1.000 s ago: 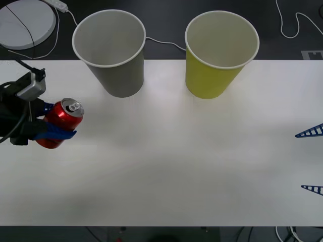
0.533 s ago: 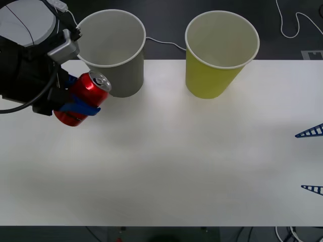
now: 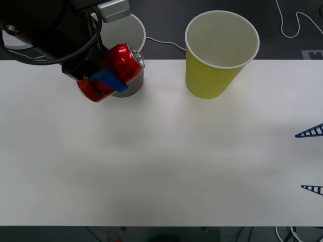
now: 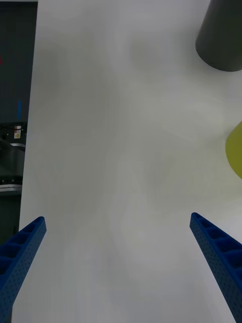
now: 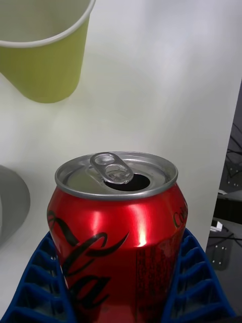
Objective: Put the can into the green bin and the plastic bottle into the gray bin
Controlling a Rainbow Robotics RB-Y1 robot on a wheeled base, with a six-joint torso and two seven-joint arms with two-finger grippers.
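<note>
We hold the can (image 3: pixel 111 72) tilted in the left tool (image 3: pixel 103 83), pinched at mid-body, aloft before the gray bin (image 3: pixel 132 85); the green bin (image 3: pixel 217 60) lies beyond. Right tool (image 3: pixel 309 160) waits spread over the surface (image 3: pixel 176 161).

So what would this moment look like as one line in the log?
left end effector: holds can, by gray cup | right end effector: open, idle | green cup: empty

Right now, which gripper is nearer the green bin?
Left. The left gripper, holding the can, is before the gray bin; the right gripper waits at the table's right edge.
</note>
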